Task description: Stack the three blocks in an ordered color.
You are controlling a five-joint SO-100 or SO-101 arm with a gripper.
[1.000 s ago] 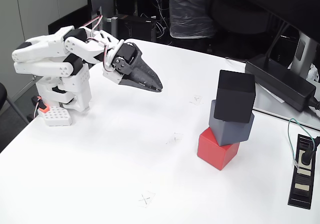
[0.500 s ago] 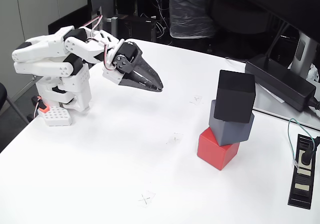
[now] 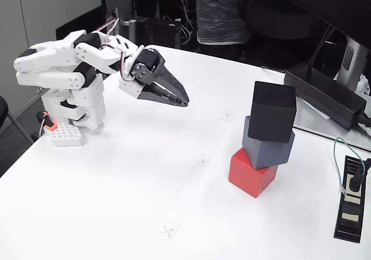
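White tabletop is filling most of the fixed view, with dark office clutter sitting behind it. Two dark pointed fingers of the white robot arm's gripper are resting almost closed, holding nothing, hovering above the table at upper left, well apart from the cubes. At right, a bright red matte cube is sitting on the table, a slate blue-grey matte cube is resting on it, and a black matte cube is topping the slightly twisted stack. A long flat black power brick is lying just behind.
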